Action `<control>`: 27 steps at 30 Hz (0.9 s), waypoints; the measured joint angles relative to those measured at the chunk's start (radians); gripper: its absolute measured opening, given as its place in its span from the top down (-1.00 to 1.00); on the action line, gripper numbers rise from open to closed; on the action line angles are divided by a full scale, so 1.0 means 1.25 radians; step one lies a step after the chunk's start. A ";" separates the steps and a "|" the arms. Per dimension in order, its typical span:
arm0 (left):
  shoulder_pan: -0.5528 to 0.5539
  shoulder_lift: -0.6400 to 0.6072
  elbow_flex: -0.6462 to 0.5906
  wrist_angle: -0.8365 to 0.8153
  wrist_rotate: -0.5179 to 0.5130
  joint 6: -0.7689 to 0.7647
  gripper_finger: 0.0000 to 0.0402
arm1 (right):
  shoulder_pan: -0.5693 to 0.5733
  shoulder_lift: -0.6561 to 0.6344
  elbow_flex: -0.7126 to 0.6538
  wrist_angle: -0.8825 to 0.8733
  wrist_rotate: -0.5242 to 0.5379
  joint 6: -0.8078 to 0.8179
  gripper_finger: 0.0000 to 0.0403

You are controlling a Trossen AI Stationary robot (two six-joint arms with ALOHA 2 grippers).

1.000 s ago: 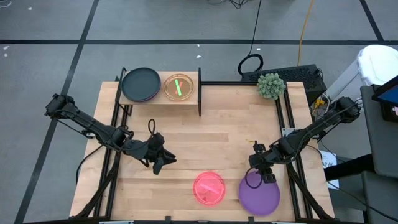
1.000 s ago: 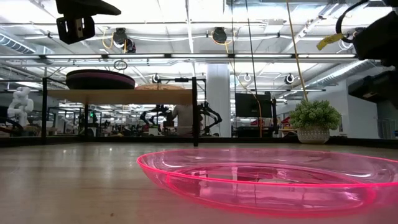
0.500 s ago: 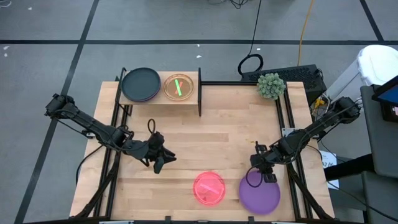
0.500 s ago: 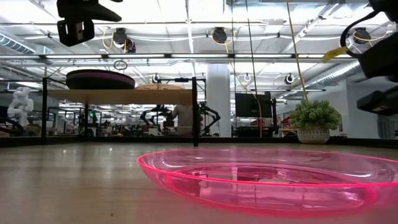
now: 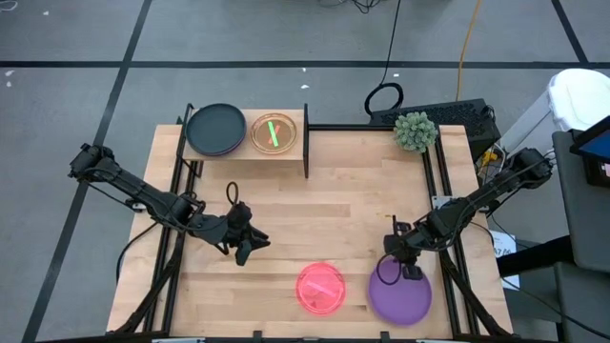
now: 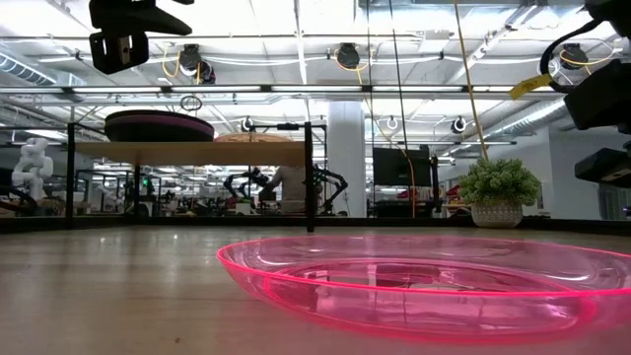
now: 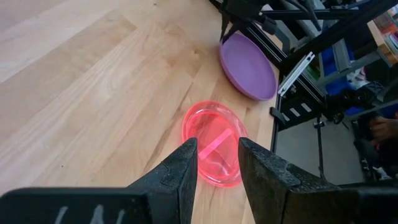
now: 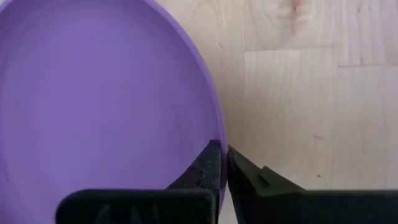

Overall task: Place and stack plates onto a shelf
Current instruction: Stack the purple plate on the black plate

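Plates are lying in two groups around the shelf (image 5: pixel 246 152), which is standing at the far left edge of the wooden table (image 5: pixel 324 214). On the shelf's left half a dark plate (image 5: pixel 215 127) is resting on a purple one whose rim is peeking out beneath it; on its right half a clear orange plate (image 5: pixel 274 132) is sitting, seeming to lie on another plate. Well away from the shelf, near the table's front edge, a pink plate (image 5: pixel 320 288) is lying flat, and just beside it, on the side farther from the shelf, a purple plate (image 5: pixel 399 298) is lying at the front right corner. The right gripper (image 5: pixel 410 272) is sitting at this purple plate's rim nearest the shelf; in the right wrist view its fingers (image 8: pixel 208 167) are pinching together on that rim, one inside the plate and one outside. The left gripper (image 5: pixel 244 255) is hanging over bare table between the shelf and the pink plate, its fingers (image 7: pixel 184 167) standing apart and empty. A small potted plant (image 5: pixel 415 131) is standing to the right of the shelf, at the table's far edge.
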 joint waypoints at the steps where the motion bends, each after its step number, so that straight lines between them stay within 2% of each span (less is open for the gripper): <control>1: 0.000 0.000 0.000 0.000 0.000 0.000 0.39 | 0.000 0.000 0.000 -0.001 0.000 0.011 0.97; 10: 0.000 0.000 0.000 -0.012 -0.042 0.006 0.39 | 0.000 -0.007 -0.001 0.025 0.003 0.137 0.99; 21: 0.000 0.000 0.000 -0.032 -0.070 0.000 0.39 | 0.000 -0.009 -0.001 0.084 0.001 0.218 1.00; 27: 0.000 0.000 0.000 -0.029 -0.112 0.009 0.39 | 0.000 -0.031 -0.001 0.102 0.001 0.348 1.00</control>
